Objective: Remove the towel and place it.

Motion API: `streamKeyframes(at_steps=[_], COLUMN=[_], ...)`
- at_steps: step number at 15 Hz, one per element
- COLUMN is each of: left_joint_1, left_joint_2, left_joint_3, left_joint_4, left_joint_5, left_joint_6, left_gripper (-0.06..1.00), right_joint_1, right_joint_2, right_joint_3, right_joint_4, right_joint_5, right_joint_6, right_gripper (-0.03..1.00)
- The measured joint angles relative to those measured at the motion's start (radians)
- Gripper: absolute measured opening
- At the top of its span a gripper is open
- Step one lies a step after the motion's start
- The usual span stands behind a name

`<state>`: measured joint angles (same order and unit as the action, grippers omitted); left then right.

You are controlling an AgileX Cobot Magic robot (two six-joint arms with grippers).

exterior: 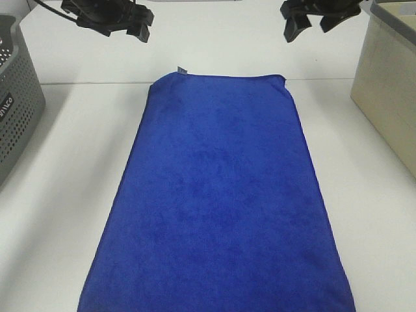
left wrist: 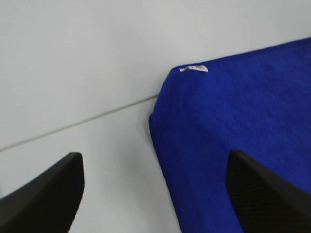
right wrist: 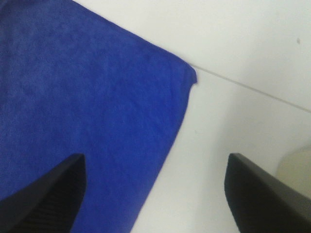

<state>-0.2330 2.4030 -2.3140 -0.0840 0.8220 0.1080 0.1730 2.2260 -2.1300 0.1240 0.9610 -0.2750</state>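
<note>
Towel (exterior: 221, 201) lies spread flat on the white surface (exterior: 71, 195), long axis running from the far seam toward the camera, near end cut off by the frame. Not touched by either arm.

Left end effector (exterior: 127, 23) hangs above and beyond the towel's far left corner, fingers (left wrist: 43, 194) apart, nothing between them. Right end effector (exterior: 312, 16) likewise above the far right corner, fingers (right wrist: 46, 194) spread, holding nothing.

Risks, as judged from here:
- Both arms sit close over the far corners. A downward drift could catch the plush pile and drag a corner, rumpling the layout.
- Far right corner (right wrist: 192, 75) has a small curl; a brush there could fold it under.
- Grey basket (exterior: 16, 110) on the left and beige bin (exterior: 390, 91) on the right stand near the arms' sweep paths; a wide swing may clip either.

Materials and shapes:
- Towel: royal blue, plush, matte nap, stitched hem, rectangular. Small white tag (left wrist: 194, 68) at the far left corner.
- Surface: smooth, white, with a thin seam line (left wrist: 77, 124) running under the towel's far end.
- Basket: hard grey, perforated wall. Bin: smooth, opaque, straight-sided.
</note>
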Motion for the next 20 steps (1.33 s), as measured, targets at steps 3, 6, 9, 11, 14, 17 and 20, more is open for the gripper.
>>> streamKeyframes(at_steps=[3, 6, 9, 11, 14, 17, 20], left_joint_1=[0.0, 0.0, 0.049, 0.12, 0.16, 0.184, 0.215], left_joint_2=[-0.088, -0.151, -0.201, -0.23, -0.311, -0.482, -0.712], left_joint_3=[0.0, 0.0, 0.0, 0.0, 0.055, 0.254, 0.567], left_joint_4=[0.002, 0.084, 0.166, 0.139, 0.084, 0.075, 0.084], left_joint_5=[0.178, 0.298, 0.377, 0.387, 0.39, 0.389, 0.39], left_joint_6=[-0.032, -0.078, -0.102, -0.092, -0.094, -0.141, -0.147], left_gripper=[0.75, 0.75, 0.75, 0.75, 0.75, 0.76, 0.76], right_joint_1=[0.0, -0.009, -0.076, -0.114, -0.116, -0.116, -0.116], right_joint_2=[-0.118, -0.199, -0.278, -0.359, -0.539, -0.8, -1.079], right_joint_3=[0.0, 0.0, 0.005, 0.067, 0.297, 0.597, 0.882], right_joint_4=[-0.047, -0.056, -0.055, -0.074, -0.077, -0.078, -0.078], right_joint_5=[0.228, 0.254, 0.256, 0.255, 0.255, 0.255, 0.257], right_joint_6=[0.076, 0.131, 0.194, 0.212, 0.216, 0.243, 0.265], right_gripper=[0.75, 0.75, 0.75, 0.75, 0.75, 0.75, 0.75])
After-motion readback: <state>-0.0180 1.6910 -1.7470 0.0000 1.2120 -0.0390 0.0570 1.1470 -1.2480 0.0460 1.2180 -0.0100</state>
